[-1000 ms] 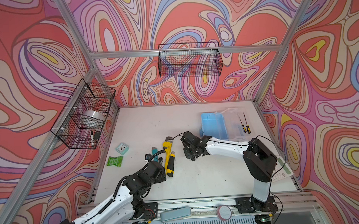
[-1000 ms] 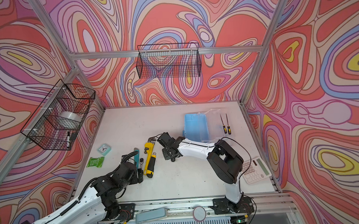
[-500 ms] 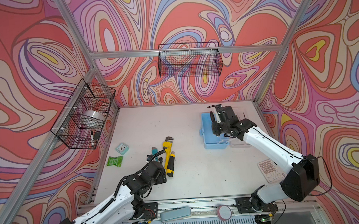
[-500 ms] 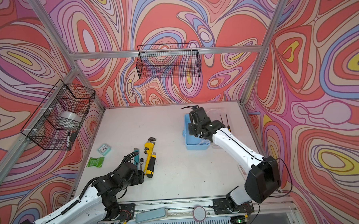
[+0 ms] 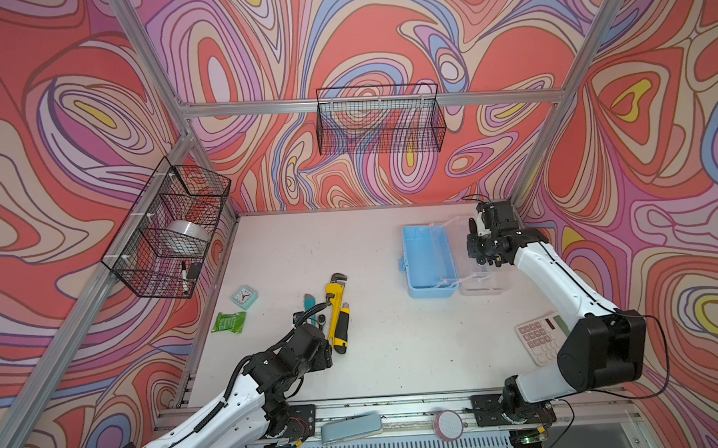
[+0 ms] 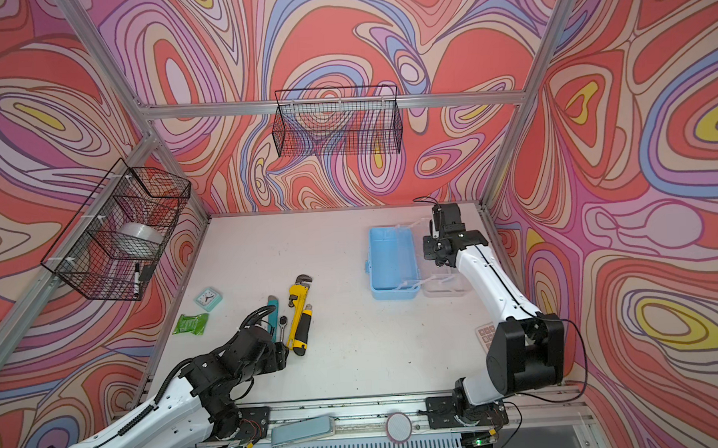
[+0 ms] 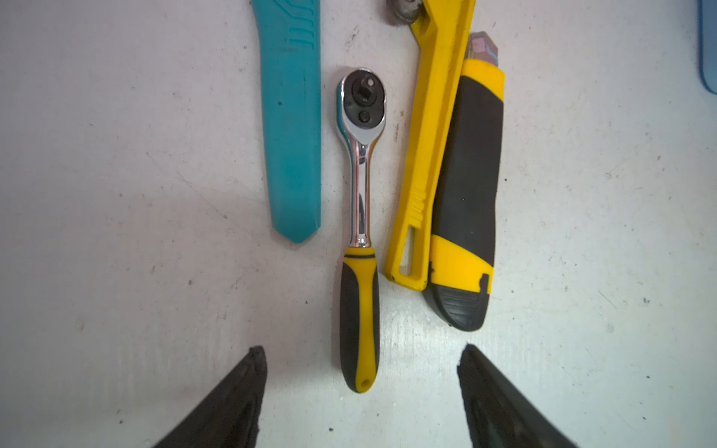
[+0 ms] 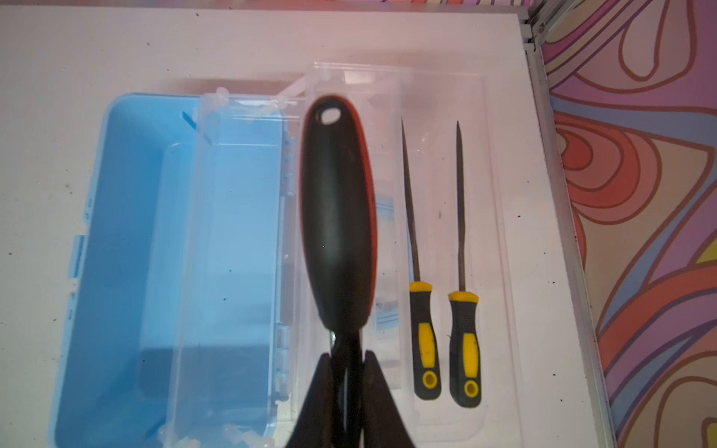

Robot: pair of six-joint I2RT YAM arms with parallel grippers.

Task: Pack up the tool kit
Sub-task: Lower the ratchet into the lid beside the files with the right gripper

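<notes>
The tool kit (image 5: 427, 257) (image 6: 393, 263) is a light blue box standing open at the back right, its clear lid (image 5: 480, 278) folded flat beside it. My right gripper (image 8: 346, 357) hangs over that lid, shut on a black-and-red-handled tool (image 8: 337, 217). Two yellow-and-black files (image 8: 425, 337) lie in the lid. My left gripper (image 7: 362, 351) is open just above the table, its fingers either side of the handle end of a chrome ratchet (image 7: 359, 232), not touching it. Beside the ratchet lie a yellow pipe wrench (image 5: 335, 301), a utility knife (image 5: 342, 329) and a teal tool (image 5: 309, 303).
A mint clock (image 5: 244, 297) and a green packet (image 5: 228, 322) lie at the left edge. A calculator (image 5: 539, 338) sits by the right arm's base. Wire baskets hang on the left wall (image 5: 170, 229) and back wall (image 5: 380, 120). A grey-blue slab (image 5: 349, 427) rests on the front rail.
My right arm has swung from beside the tools at mid-table to the tool kit, then further right over its open lid. The left arm has stayed by the ratchet.
</notes>
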